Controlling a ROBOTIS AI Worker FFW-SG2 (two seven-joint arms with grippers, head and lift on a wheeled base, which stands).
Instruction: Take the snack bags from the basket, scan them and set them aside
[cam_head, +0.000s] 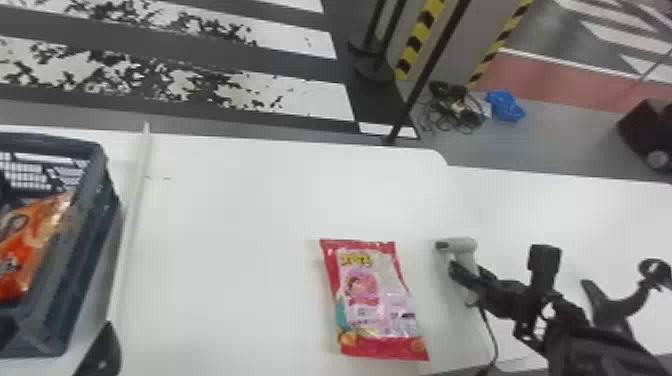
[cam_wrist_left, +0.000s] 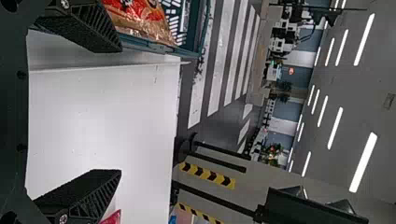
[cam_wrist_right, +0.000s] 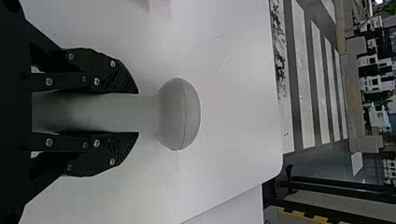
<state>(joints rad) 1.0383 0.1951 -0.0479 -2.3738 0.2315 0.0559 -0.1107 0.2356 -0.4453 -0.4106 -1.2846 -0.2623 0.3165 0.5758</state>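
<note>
Your right gripper (cam_head: 469, 272) has its fingers clenched on the grip of the scanner (cam_head: 461, 244), one on each side. The scanner is upright at the right part of the bench (cam_head: 240, 215), its rounded head beyond the fingertips, as your right wrist view shows. A dark cable (cam_head: 492, 332) runs from its lower end toward the near edge of the bench.

Your left gripper (cam_head: 102, 352) is at the bottom edge of the head view, close to the basket (cam_head: 87, 280). In your left wrist view its fingers are released and spread wide, with the bench showing between them.

The pink bag (cam_head: 375, 300) lies flat on the bench, between the basket and the scanner but much nearer the scanner, just beside it and apart from it. The orange bag (cam_head: 30, 245) is inside the basket, leaning at a slant by the wall on the bench side; the basket is cut off by the view, so you see just part of what it holds.

A long white strip (cam_head: 132, 200) runs over the bench beside the basket. Right of your right gripper is a curved black thing (cam_head: 612, 312), perhaps a stand, though it is too blurred to be sure.
</note>
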